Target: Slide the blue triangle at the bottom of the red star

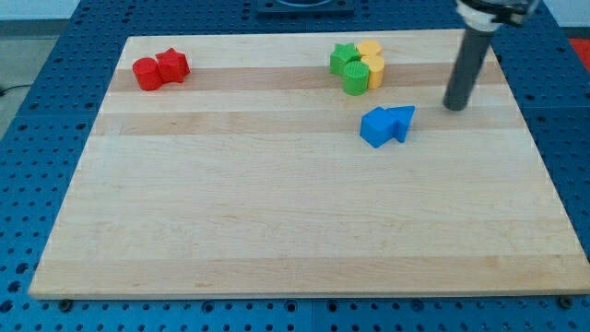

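One wooden board (pixel 277 212). Two blue blocks, cube (pixel 376 127) touching triangle (pixel 402 120), just left of my tip (pixel 454 107). Two green (pixel 349 66), two yellow (pixel 371 63) up-left. Red star (pixel 172 65) and red cylinder (pixel 147 74) far left. Rod upright, tip touching nothing.

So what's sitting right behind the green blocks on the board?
Two yellow blocks sit against the green blocks, toward the view's right and top. Their lower sides are covered by the green ones, so their shapes can't be made out. My tip is well off to the right.
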`<control>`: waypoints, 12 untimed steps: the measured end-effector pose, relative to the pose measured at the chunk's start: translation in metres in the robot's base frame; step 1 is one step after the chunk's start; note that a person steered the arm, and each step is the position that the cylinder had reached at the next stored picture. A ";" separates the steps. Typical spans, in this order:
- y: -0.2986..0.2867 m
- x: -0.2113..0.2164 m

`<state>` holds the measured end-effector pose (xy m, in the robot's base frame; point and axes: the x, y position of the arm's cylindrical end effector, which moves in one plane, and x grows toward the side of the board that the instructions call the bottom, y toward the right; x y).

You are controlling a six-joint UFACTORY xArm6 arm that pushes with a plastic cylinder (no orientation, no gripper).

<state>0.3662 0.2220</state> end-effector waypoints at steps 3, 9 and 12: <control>0.012 0.042; -0.117 0.045; -0.213 0.055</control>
<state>0.4211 0.0086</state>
